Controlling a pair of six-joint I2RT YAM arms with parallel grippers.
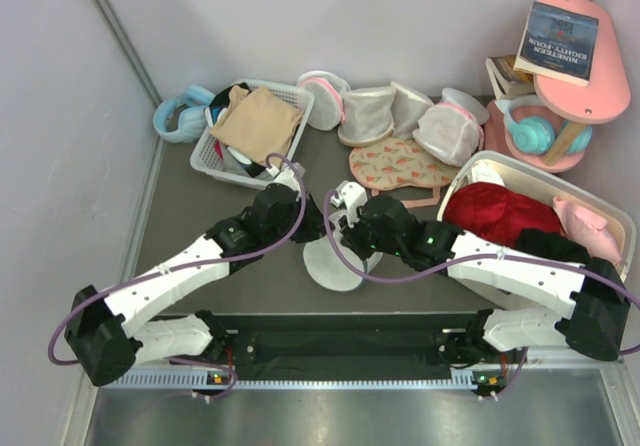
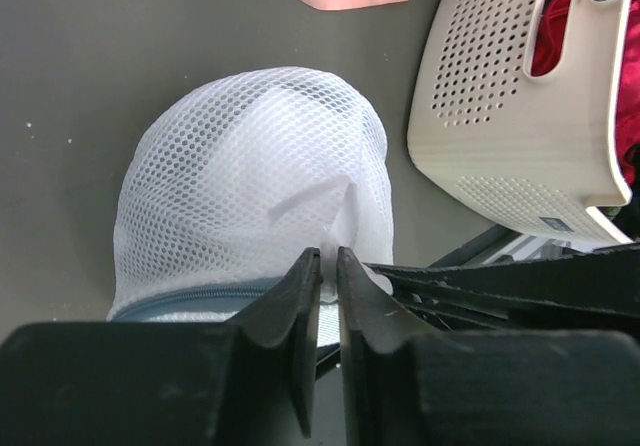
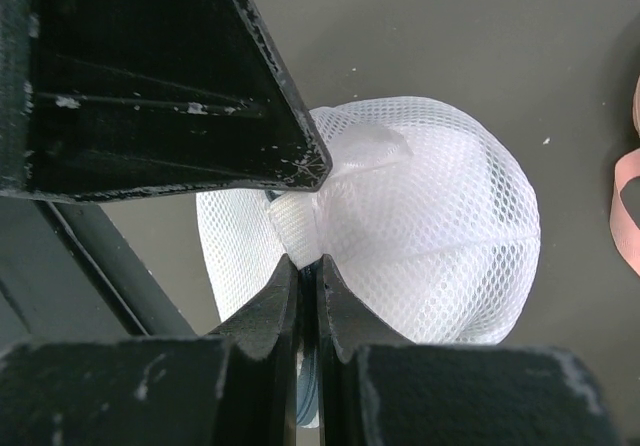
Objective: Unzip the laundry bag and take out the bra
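Round, domed laundry bag (image 2: 250, 181) of white mesh, puffed, held up above the dark tabletop (image 1: 270, 288) beside the cream perforated basket (image 2: 500, 116), apart from it, grey-blue zipper rim (image 2: 190, 301) along one edge.

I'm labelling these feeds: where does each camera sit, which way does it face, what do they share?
Top external: above, behind the bases, looking down; both arms show.
Left wrist: on the left arm, looking along the left gripper at the laundry bag.
Right wrist: on the right arm, along the right gripper pinching that bag.
Shared: the laundry bag.
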